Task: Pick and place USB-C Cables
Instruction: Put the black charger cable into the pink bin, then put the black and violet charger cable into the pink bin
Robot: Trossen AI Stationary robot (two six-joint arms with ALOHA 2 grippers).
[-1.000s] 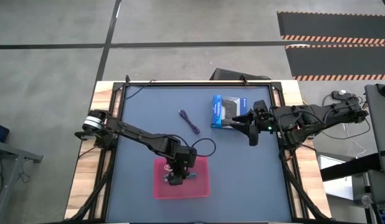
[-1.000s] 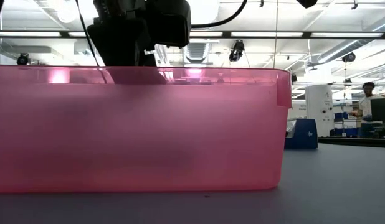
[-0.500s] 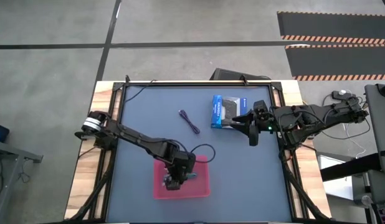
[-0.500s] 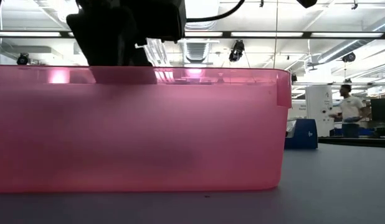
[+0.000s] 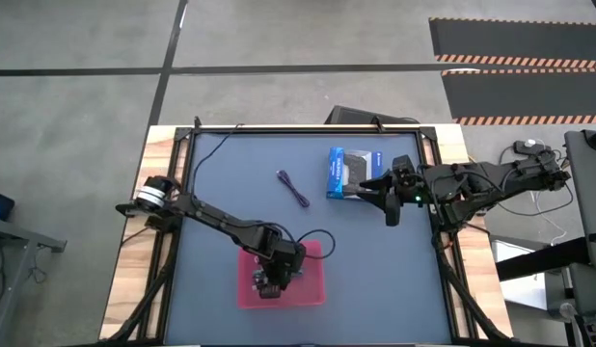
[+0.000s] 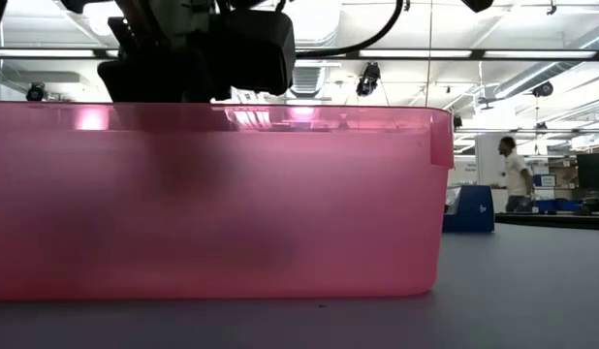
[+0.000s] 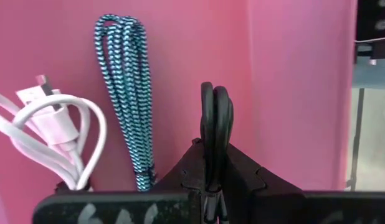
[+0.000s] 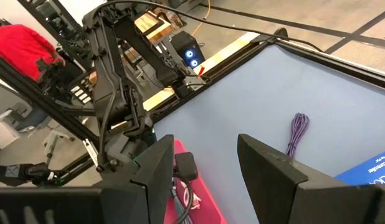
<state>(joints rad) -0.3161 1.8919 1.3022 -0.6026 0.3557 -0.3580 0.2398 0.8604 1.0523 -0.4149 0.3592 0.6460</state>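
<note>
The pink tray point(image 5: 312, 289) stands at the table's near middle and fills the low view point(image 6: 222, 194). My left gripper point(image 5: 269, 282) reaches down into it, shut on the black cable point(image 7: 214, 118). The teal braided cable point(image 7: 127, 81) and the white cable point(image 7: 49, 124) lie on the tray's floor beside it. The purple cable point(image 5: 293, 188) lies on the table mat farther back and also shows in the right wrist view point(image 8: 296, 134). My right gripper point(image 5: 392, 217) waits open and empty at the right, by the blue-and-black box point(image 5: 348, 172). My left gripper pinches the folded black cable between its two fingers point(image 7: 242, 171), several strands side by side. The cable's looped end point(image 7: 213, 93) sticks out past the fingertips. The fingers point down into the tray. Whether the loop touches the tray's floor, I cannot tell.
The blue-and-black box lies at the far right of the mat, next to my right gripper point(image 8: 208, 155). The tray's wall point(image 7: 292, 93) stands close beside the black cable. A person walks in the room behind the table point(image 6: 515, 174).
My left gripper has gone down into the pink tray and a little toward the table's near edge, carrying the black cable with it. It stays shut on the cable.
</note>
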